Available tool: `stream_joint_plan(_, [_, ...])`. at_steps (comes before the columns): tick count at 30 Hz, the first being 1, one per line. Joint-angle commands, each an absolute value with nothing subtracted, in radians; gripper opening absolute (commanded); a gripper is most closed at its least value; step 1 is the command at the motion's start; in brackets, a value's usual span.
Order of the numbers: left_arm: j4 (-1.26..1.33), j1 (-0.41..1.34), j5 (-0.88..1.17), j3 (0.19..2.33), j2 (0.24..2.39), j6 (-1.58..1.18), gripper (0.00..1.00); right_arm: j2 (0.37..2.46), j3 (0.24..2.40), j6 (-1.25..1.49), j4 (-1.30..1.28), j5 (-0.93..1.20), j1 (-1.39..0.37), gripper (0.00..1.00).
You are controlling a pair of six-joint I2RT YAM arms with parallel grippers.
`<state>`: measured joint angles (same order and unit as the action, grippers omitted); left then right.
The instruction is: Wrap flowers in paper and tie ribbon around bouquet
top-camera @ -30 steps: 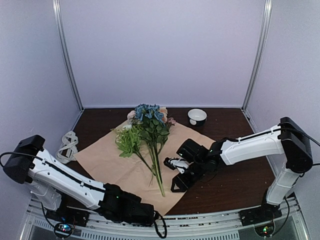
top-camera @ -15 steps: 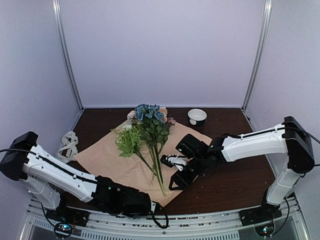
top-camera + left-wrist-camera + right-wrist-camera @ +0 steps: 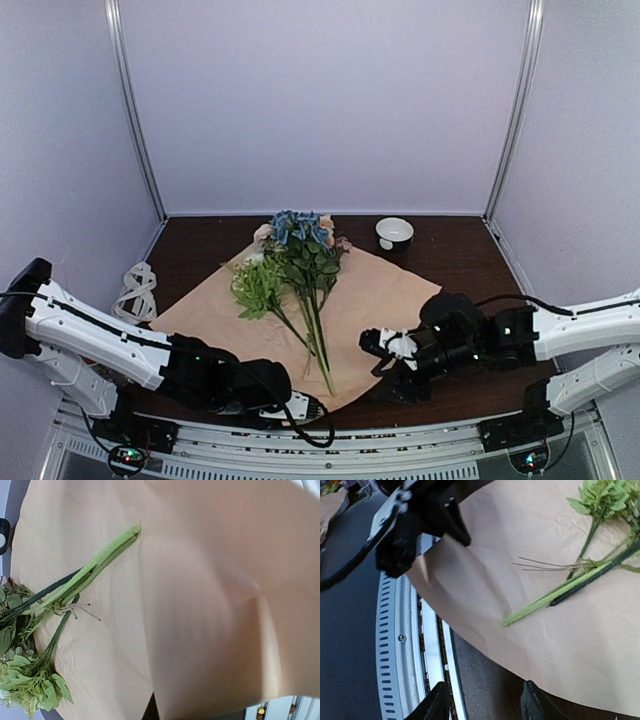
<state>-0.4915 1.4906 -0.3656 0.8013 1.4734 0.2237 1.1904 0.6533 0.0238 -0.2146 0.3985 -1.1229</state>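
The paper (image 3: 390,290) lies spread in the middle of the top view, tan face up, I think so that it can be folded over the flowers (image 3: 300,255). They lie on it with the stems toward the bottom of the frame. At the lowest corner of the sheet the left gripper (image 3: 298,405) has its fingers together, it seems pinching that corner to lift it. At the right edge the right gripper (image 3: 378,345) has its fingers apart, holding nothing. The sheet looks thin and lightly creased. The blooms are blue and pale pink. The ribbon (image 3: 137,290) lies coiled at the left.
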Motion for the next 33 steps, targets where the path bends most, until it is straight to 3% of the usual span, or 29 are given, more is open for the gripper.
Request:
stream_joint_plan(1, [-0.468,1.477,-0.294,0.790,1.425,0.227,0.00,1.084,0.486,-0.310,0.122,0.326,-1.237,0.50])
stream_joint_plan(5, [-0.476,1.477,-0.286,0.795,1.431,0.222,0.00,1.137,0.410,-0.539,0.342,0.262,-1.283,0.56])
stream_joint_plan(14, [-0.492,1.468,-0.264,0.799,1.446,0.224,0.00,1.343,0.465,-0.752,0.250,0.228,-1.353,0.61])
stream_joint_plan(20, [-0.505,1.465,-0.242,0.796,1.448,0.225,0.00,1.460,0.457,-0.751,0.424,0.096,-1.384,0.57])
stream_joint_plan(22, [-0.510,1.464,-0.219,0.798,1.440,0.221,0.00,1.498,0.474,-0.757,0.459,0.079,-1.391,0.47])
stream_joint_plan(24, [-0.514,1.462,-0.206,0.795,1.428,0.213,0.00,1.522,0.489,-0.759,0.461,0.075,-1.394,0.20])
stream_joint_plan(26, [-0.514,1.462,-0.201,0.790,1.413,0.208,0.00,1.524,0.488,-0.766,0.463,0.072,-1.394,0.01])
stream_joint_plan(28, [-0.515,1.462,-0.198,0.786,1.407,0.202,0.00,1.517,0.487,-0.773,0.441,0.065,-1.395,0.00])
stream_joint_plan(29, [-0.516,1.462,-0.202,0.785,1.407,0.193,0.04,1.514,0.490,-0.775,0.422,0.060,-1.395,0.00])
stream_joint_plan(32, [-0.560,1.462,-0.216,0.819,1.415,0.160,0.56,1.498,0.503,-0.767,0.363,0.036,-1.395,0.00])
stream_joint_plan(33, [-0.592,1.462,-0.196,0.842,1.418,0.157,0.65,1.489,0.503,-0.763,0.345,0.033,-1.395,0.00])
